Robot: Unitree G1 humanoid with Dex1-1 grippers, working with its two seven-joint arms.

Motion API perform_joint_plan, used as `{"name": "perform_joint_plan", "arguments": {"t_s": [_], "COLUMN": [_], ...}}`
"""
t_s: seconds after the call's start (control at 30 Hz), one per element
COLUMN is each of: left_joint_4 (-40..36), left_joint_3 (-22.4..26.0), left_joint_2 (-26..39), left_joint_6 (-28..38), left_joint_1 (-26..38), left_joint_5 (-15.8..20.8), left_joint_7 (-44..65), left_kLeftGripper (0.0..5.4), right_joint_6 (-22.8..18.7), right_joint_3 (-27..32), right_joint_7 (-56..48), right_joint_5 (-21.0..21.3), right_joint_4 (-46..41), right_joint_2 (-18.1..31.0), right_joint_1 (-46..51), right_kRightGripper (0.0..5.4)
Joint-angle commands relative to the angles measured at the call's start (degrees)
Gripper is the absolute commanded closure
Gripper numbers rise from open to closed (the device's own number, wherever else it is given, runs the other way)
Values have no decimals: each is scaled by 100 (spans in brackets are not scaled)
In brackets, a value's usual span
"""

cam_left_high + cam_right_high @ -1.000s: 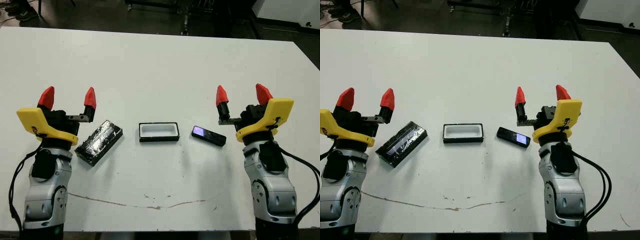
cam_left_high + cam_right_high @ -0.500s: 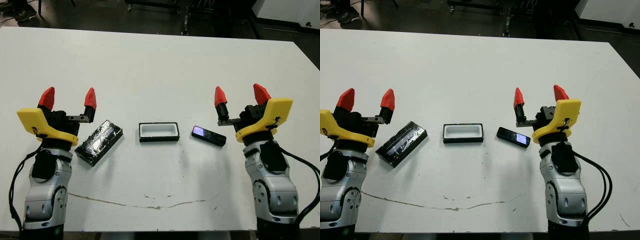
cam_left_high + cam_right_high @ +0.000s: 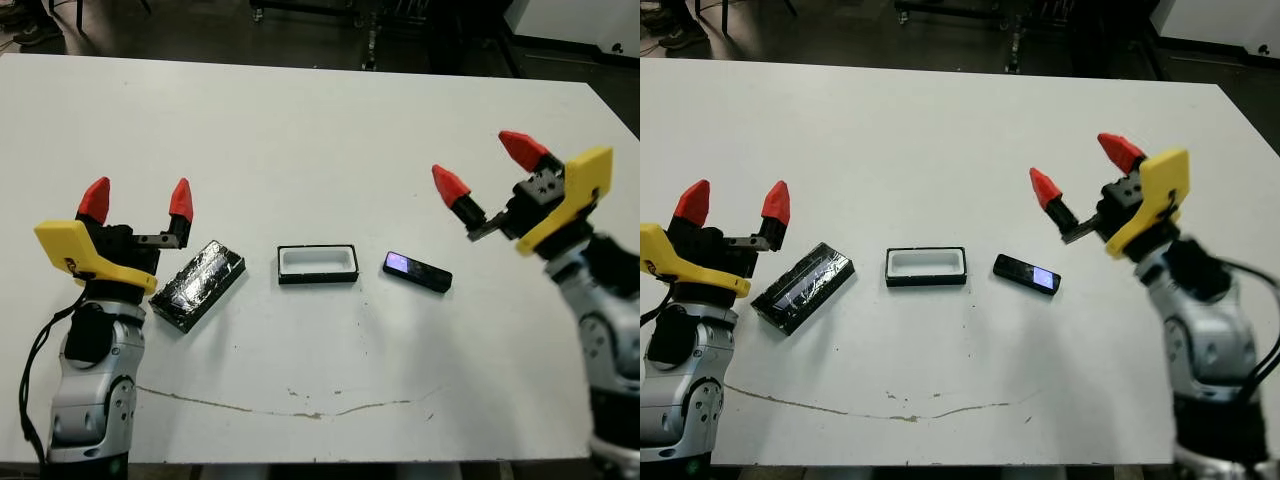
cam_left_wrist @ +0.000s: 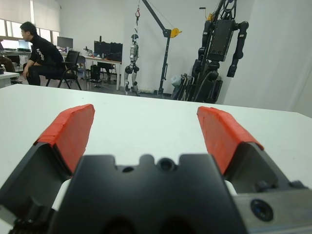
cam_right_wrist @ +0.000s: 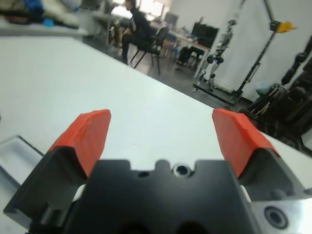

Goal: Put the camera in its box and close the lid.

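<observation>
Right hand (image 3: pixel 488 175) raised above surface (image 3: pixel 300 130), tilted inward, fingers spread and empty, camera (image 3: pixel 417 271) lying below and just left, left hand (image 3: pixel 137 202) spread, empty, beside lid (image 3: pixel 198 284)

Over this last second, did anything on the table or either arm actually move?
The right gripper lifted and swung outward to the robot's right, tilting so its open fingers lean toward the table's middle. It took hold of nothing. The left gripper, the lid, the box and the camera stayed put.
</observation>
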State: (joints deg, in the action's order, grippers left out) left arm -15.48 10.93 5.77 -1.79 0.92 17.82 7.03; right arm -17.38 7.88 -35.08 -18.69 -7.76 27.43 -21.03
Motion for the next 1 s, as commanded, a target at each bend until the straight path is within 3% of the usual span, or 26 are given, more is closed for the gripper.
{"name": "perform_joint_plan", "arguments": {"t_s": [0.03,0.2,0.4,0.77,1.0], "left_joint_4": [2,-9,-56,-86,-85], "left_joint_3": [-6,-9,-27,-23,-28], "left_joint_2": [-17,-31,-48,-76,-112], "left_joint_6": [-18,-5,-35,-46,-28], "left_joint_1": [-83,-105,-124,-147,-139], "left_joint_5": [16,-1,-21,-43,-58], "left_joint_7": [27,11,-16,-28,-41], "left_kLeftGripper": [2,2,2,2,2], "right_joint_6": [7,26,65,-116,217], "right_joint_3": [-68,-474,-961,-1529,-1717], "right_joint_7": [-550,-1501,-2405,-3220,-3321], "right_joint_5": [-14,177,368,477,656], "right_joint_4": [360,701,1037,1739,1751], "right_joint_2": [460,1063,1432,1340,1246], "right_joint_1": [-358,-813,-1274,-1641,-1442], "right_kRightGripper": [0,0,0,0,0]}}
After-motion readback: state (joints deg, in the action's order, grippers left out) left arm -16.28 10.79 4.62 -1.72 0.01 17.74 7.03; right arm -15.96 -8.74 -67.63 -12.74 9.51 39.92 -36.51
